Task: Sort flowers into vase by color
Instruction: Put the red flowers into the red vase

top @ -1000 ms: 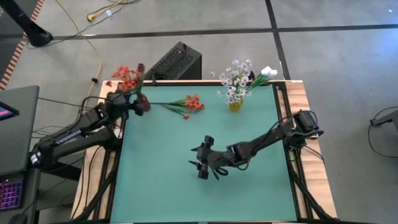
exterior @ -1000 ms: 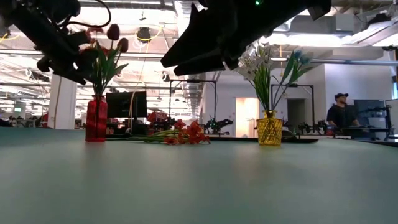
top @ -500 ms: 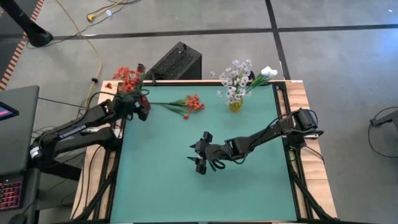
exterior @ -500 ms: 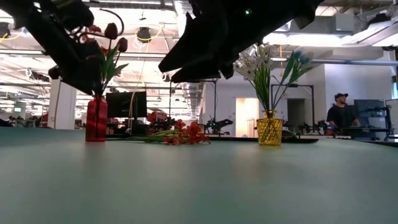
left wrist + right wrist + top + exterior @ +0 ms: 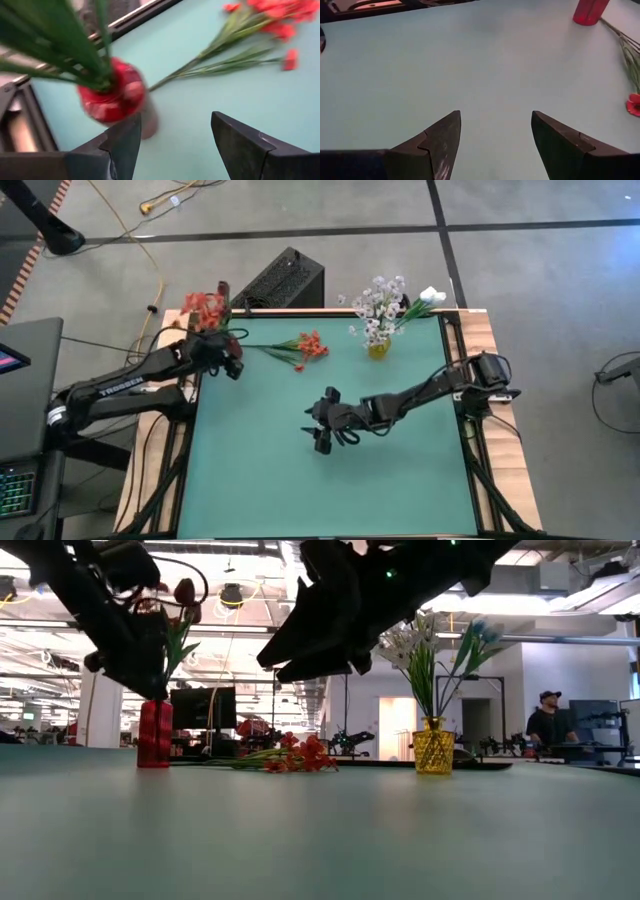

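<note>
A red vase [image 5: 213, 326] stands at the table's far left corner and holds red-orange flowers [image 5: 205, 307] and a dark red bud [image 5: 184, 591]. A red-orange flower stem [image 5: 300, 348] lies flat on the green table [image 5: 400, 480], between the red vase and a yellow vase [image 5: 379, 349] that holds white flowers [image 5: 380, 305]. My left gripper [image 5: 172, 142] is open just beside the red vase [image 5: 112, 97], on its near side, and tilts downward. My right gripper [image 5: 495, 142] hangs open above the middle of the table [image 5: 320, 432], with nothing between its fingers.
A black box [image 5: 283, 278] sits just beyond the table's far edge. In the low view, a person [image 5: 545, 720] is in the room behind the table. Bare green table surface [image 5: 470, 65] lies under and near my right gripper.
My left gripper has drawn a little away from the red vase toward the table's near edge and has tipped further downward. My right gripper has swung slightly toward the far edge, toward the lying flower. Both stay open, and no flower has moved.
</note>
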Motion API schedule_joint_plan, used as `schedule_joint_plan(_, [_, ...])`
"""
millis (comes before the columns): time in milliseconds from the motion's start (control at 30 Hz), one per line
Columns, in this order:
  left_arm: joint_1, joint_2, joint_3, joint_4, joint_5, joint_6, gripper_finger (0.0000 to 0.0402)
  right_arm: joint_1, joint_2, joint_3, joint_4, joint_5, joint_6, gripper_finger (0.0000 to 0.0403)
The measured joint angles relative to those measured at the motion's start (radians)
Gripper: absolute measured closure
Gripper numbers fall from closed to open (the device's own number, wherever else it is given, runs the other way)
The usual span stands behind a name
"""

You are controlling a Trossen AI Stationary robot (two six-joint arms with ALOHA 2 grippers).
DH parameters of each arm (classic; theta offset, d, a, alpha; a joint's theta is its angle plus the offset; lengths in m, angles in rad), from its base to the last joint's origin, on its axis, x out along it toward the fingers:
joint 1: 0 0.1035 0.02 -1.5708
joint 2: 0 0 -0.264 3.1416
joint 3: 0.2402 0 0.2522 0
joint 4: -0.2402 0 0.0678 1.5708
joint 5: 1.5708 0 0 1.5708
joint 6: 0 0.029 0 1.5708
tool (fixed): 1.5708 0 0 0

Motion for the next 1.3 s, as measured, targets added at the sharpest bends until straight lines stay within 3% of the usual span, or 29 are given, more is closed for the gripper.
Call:
schedule_joint_plan(333, [-0.153, -0.002, 0.112, -0.192, 0.014, -0.099, 0.0173, -0.034, 0.0, 0.0, 0.013, -0.021, 0.0, 0.0133])
schedule_joint_plan(533, [-0.269, -0.002, 0.131, -0.254, 0.196, -0.128, 0.0173, -0.109, 0.0, 0.012, 0.044, -0.017, 0.0, 0.0133])
schedule_joint_plan(633, [-0.349, 0.002, 0.131, -0.256, 0.224, -0.165, 0.0173, -0.169, 0.0, 0.037, 0.032, -0.026, -0.038, 0.0133])
schedule_joint_plan(800, [-0.492, -0.004, 0.131, -0.261, 0.138, -0.255, 0.0173, -0.292, 0.0, 0.086, 0.015, -0.114, -0.133, 0.0133])
schedule_joint_plan(967, [-0.619, -0.003, 0.128, -0.261, 0.046, -0.321, 0.0173, -0.412, 0.078, 0.168, -0.079, -0.133, -0.256, 0.0133])
schedule_joint_plan(1067, [-0.674, -0.001, 0.127, -0.259, 0.008, -0.344, 0.0173, -0.457, 0.171, 0.275, -0.166, -0.142, -0.323, 0.0133])
schedule_joint_plan(1300, [-0.733, 0.01, 0.126, -0.246, -0.06, -0.359, 0.0173, -0.484, 0.406, 0.665, -0.438, -0.15, -0.453, 0.0133])
